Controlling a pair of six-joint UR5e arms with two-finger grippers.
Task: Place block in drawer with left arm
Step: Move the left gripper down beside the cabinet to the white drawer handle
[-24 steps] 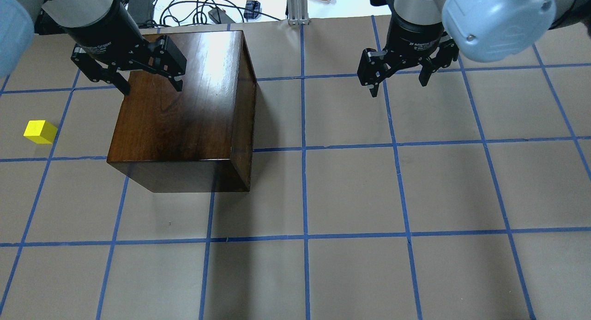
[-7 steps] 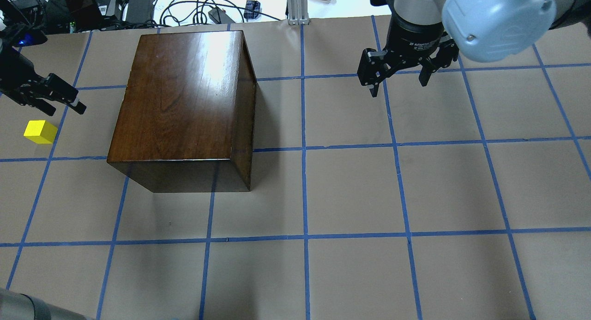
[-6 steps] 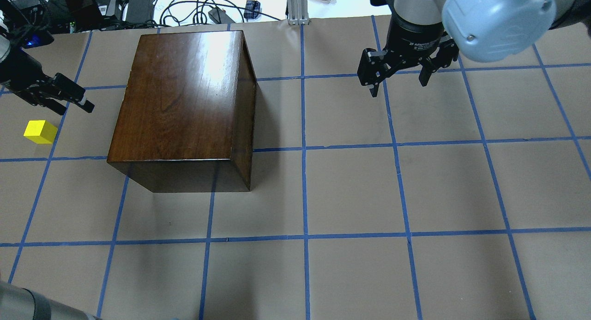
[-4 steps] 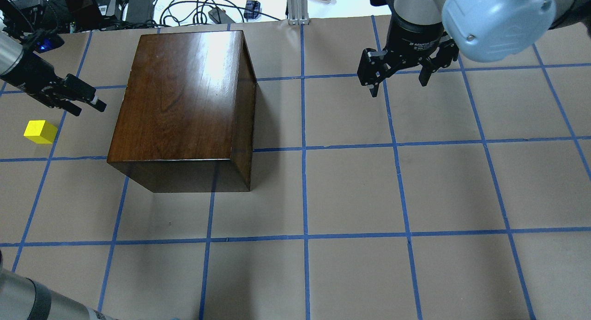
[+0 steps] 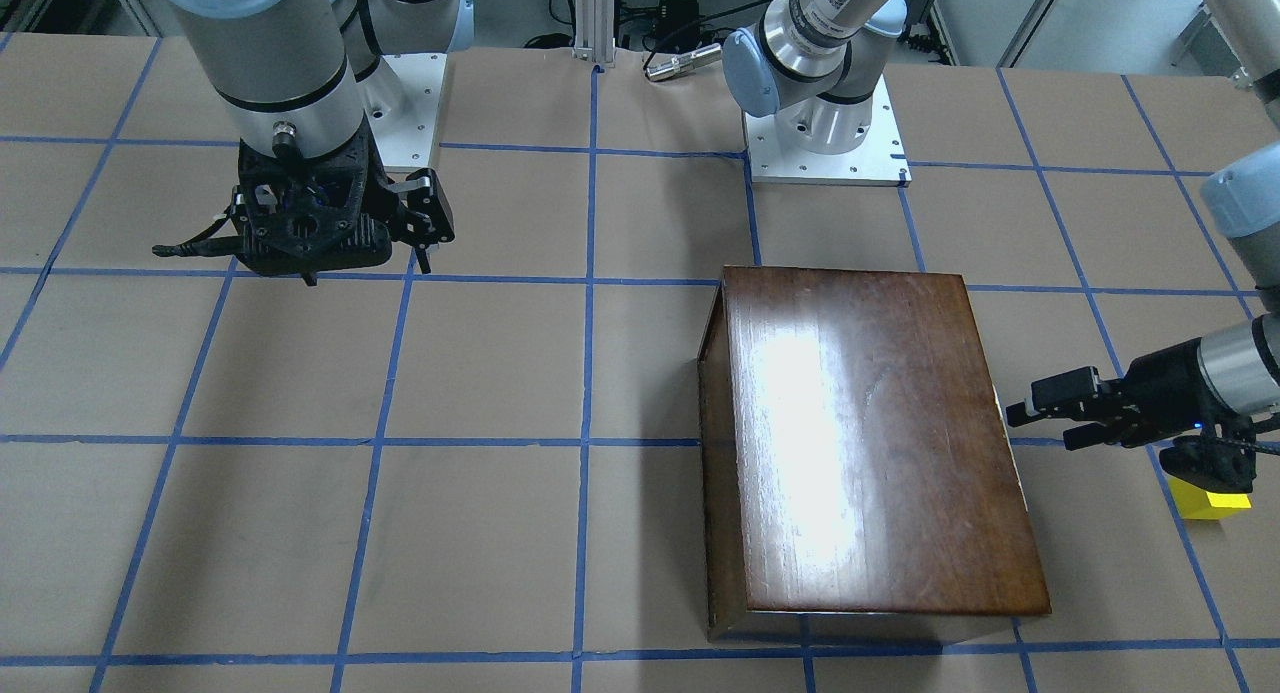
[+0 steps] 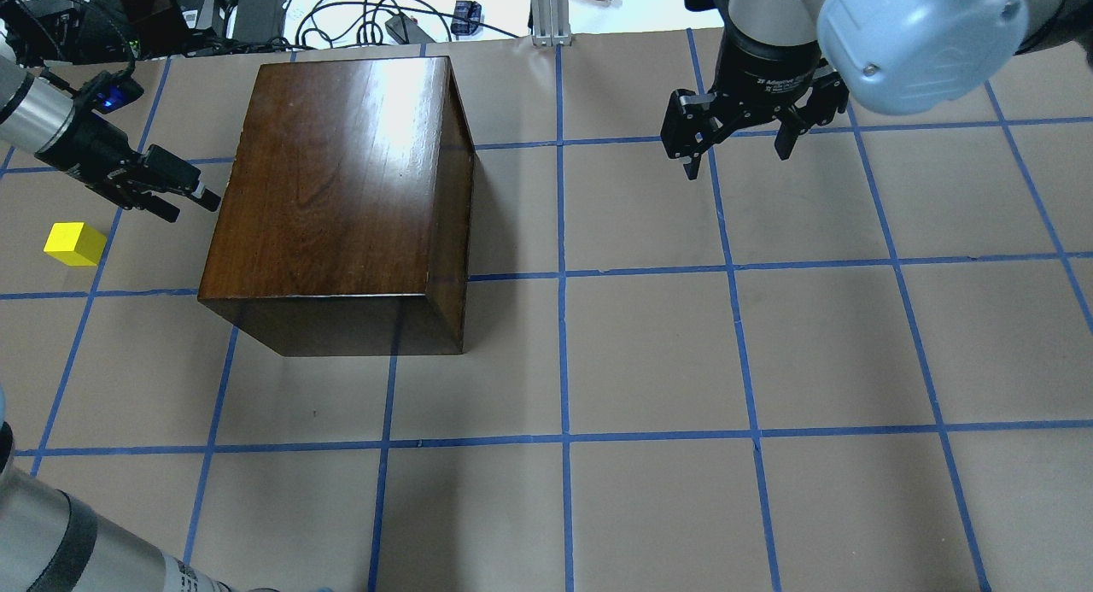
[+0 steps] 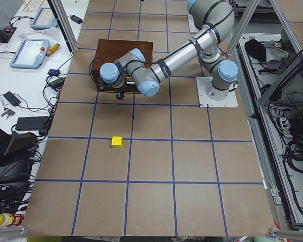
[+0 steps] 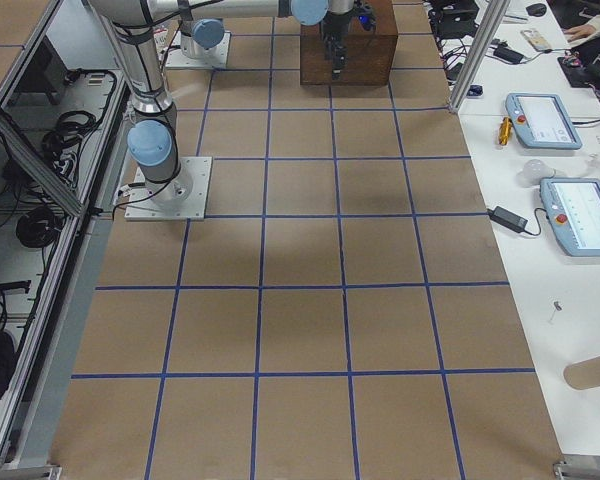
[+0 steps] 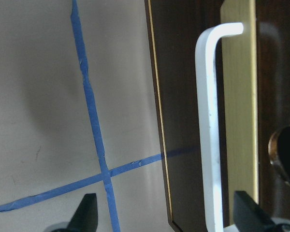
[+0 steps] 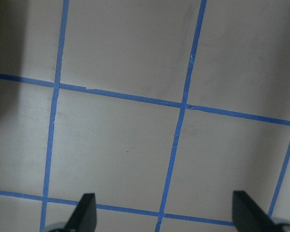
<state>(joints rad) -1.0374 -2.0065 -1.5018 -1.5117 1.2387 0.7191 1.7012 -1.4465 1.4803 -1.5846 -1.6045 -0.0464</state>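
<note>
The block (image 6: 75, 243), a small bright yellow cube, sits alone on the paper-covered table (image 6: 649, 353) well in from its left edge, with nothing gripping it. Take the overhead view as your clock face, with 12 o'clock pointing away from the robot. The block then lies at about 8 o'clock from the left gripper (image 6: 189, 208), near it but apart. The left gripper points the other way, toward 3 o'clock. Its fingers are spread and empty, and the tips are just short of the left side face of the glossy dark wooden box (image 6: 341, 182). That face holds the drawer (image 9: 183, 96), which looks fully shut, with only its dark front panel showing. In the left wrist view a white bar handle (image 9: 208, 125) stands off the panel beside a brass plate (image 9: 239, 96), its long axis running from 12 to 6 o'clock. The two fingertips (image 9: 87, 215) sit at 9 and 3 o'clock on either side, so the gripper straddles the bar crosswise, with the bar closer to the 3 o'clock finger. The step in hand is probably pulling the drawer out before fetching the block. The left arm (image 7: 179, 54) is much the nearer to both. The right gripper (image 6: 736, 161), its fingers also apart and empty, hangs well away at 3 o'clock beyond the box.
</note>
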